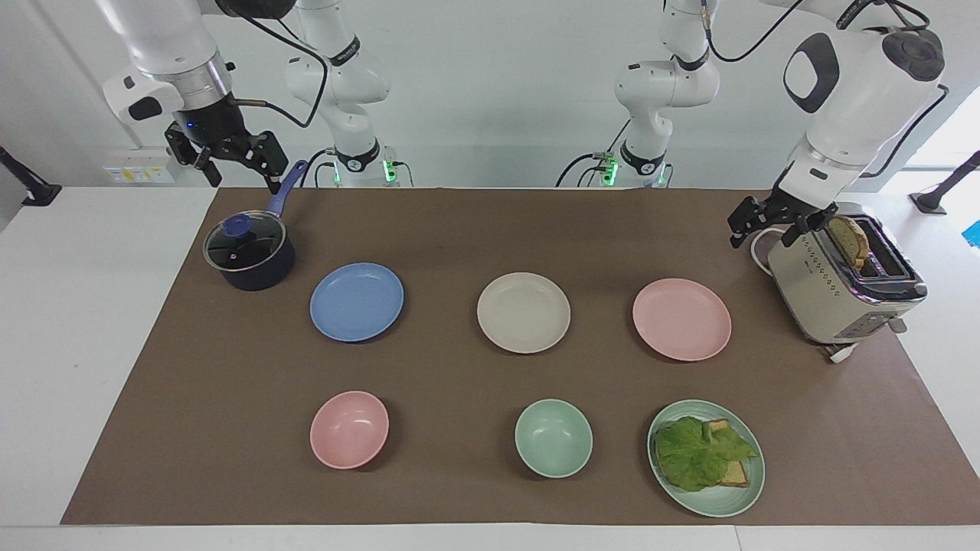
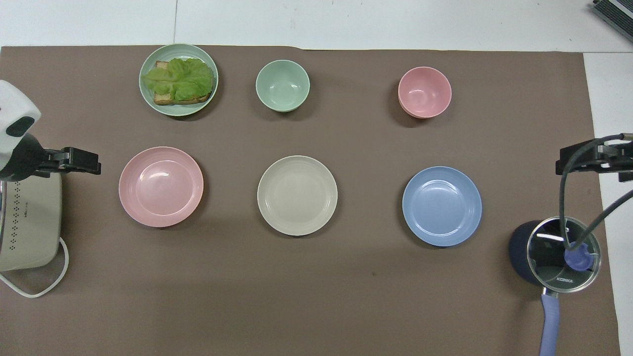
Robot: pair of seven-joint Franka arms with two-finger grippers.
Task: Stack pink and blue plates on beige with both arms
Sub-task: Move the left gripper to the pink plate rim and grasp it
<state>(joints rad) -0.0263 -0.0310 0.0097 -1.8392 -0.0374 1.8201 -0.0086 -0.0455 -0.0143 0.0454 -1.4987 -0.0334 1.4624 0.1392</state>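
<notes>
Nearest the robots, the right gripper [image 1: 233, 170] hangs with its jaws spread wide and nothing in them, over the mat [image 1: 459, 229] edge at the right arm's end, beside the lidded saucepan [image 1: 249, 252], on the side away from its blue handle. At the left arm's end the left gripper [image 1: 769, 224], jaws also wide and holding nothing, is in the air over the mat's edge just beside the toaster [image 1: 838, 283]. Farther out, across the mat's middle, lie three separate plates in a row: the blue plate [image 1: 356, 301], the beige plate [image 1: 523, 312] between, the pink plate [image 1: 681, 318]. Along the mat's farthest edge sit a pink bowl [image 1: 349, 429], a green bowl [image 1: 553, 438] and a green plate [image 1: 716, 501] with lettuce.
</notes>
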